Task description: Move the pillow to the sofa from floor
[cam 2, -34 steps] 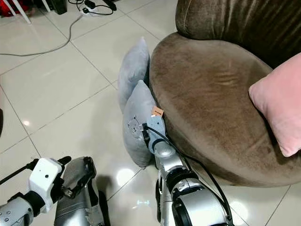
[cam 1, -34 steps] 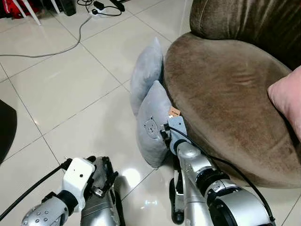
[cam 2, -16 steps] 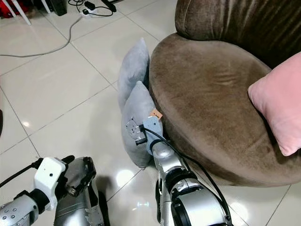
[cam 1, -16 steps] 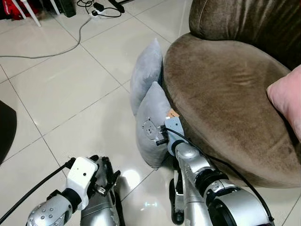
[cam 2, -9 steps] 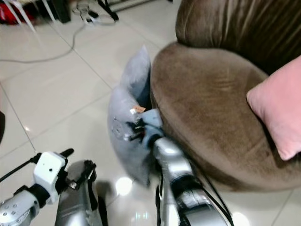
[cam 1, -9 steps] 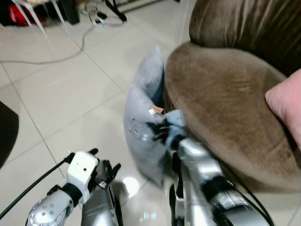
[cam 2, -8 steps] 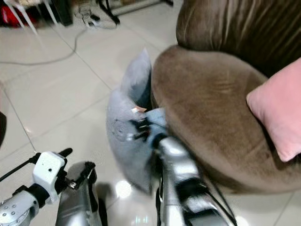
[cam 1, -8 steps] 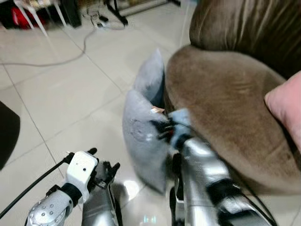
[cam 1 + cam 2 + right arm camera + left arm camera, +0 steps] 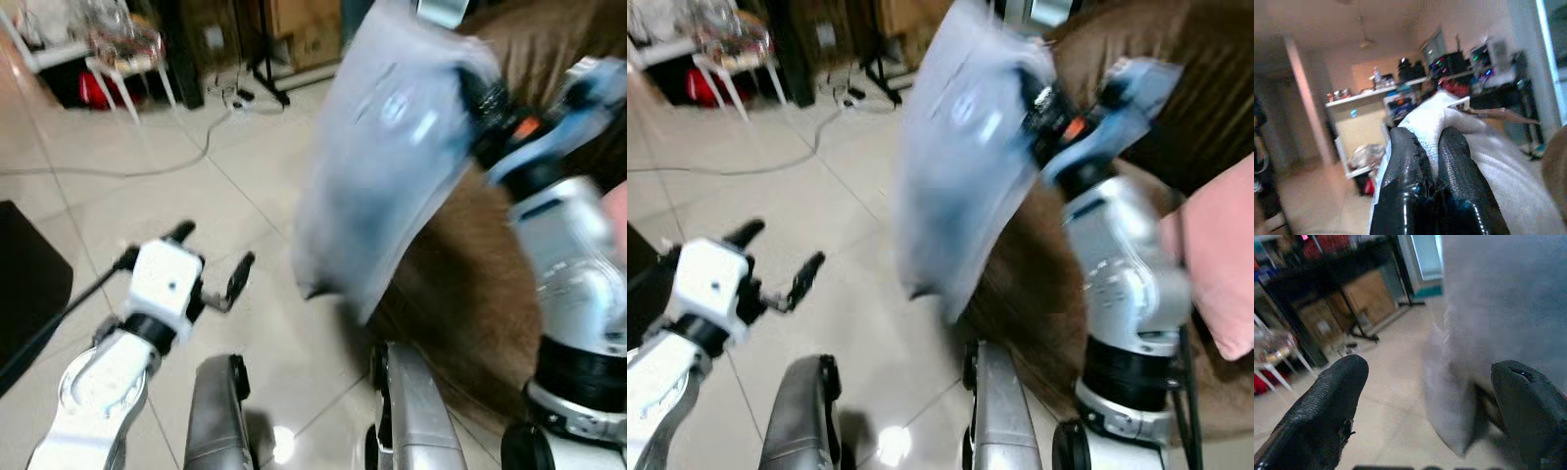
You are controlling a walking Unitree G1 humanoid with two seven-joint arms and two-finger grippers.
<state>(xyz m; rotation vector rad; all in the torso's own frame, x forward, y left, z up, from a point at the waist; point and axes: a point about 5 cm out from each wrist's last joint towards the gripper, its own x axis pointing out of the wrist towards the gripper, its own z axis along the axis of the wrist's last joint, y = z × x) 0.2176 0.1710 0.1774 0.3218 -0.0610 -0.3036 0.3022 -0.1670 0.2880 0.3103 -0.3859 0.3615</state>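
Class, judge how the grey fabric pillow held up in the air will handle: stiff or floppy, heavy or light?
Probably floppy: the grey fabric pillow hangs by one pinched side edge in the right claw. Likely light, since that single shut claw lifts it alone. It may swing; the open left claw could steady it.

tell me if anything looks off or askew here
Nothing looks damaged or spilled. The grey pillow hangs tilted in the air by one pinched side edge from the right gripper, beside the brown sofa. The left gripper is open and apart from it.

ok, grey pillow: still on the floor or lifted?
Lifted. The grey pillow hangs clear above the floor tiles, its side edge pinched in the right gripper, beside the brown sofa.
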